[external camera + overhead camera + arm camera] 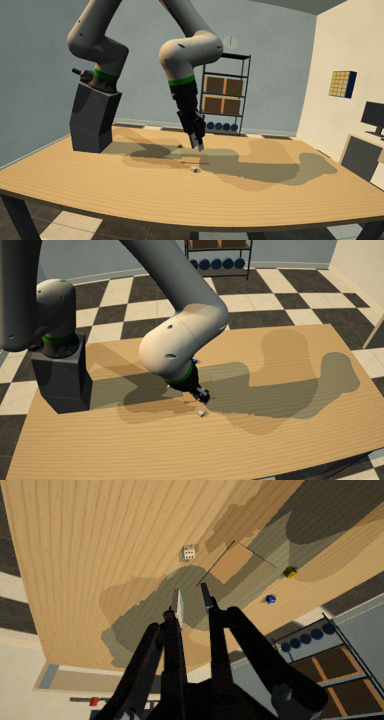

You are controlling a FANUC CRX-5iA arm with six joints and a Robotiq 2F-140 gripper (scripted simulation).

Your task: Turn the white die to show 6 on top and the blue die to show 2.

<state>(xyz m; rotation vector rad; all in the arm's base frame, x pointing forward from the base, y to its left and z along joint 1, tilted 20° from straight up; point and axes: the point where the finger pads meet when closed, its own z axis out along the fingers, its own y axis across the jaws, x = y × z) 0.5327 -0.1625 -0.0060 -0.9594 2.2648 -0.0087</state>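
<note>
White die (200, 413) (194, 169) (188, 553) lies off the mat (207, 385) (194, 159) (231, 564), so the gripper (205, 402) (197, 148) (191, 593), slightly open and empty, should approach it squarely.

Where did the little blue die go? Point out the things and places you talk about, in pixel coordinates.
The blue die (194, 360) (270, 599) is on the wooden table (118, 449) (158, 198) (90, 540), off the thin tan mat (208, 378) (191, 159) (231, 562); the wrist view shows it just below the yellow die (290, 572).

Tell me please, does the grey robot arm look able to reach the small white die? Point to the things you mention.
Probably yes: the black pincer (206, 402) (197, 149) (191, 593) is empty, and nothing visible stands between it and the white die (200, 413) (194, 169) (188, 552).
</note>
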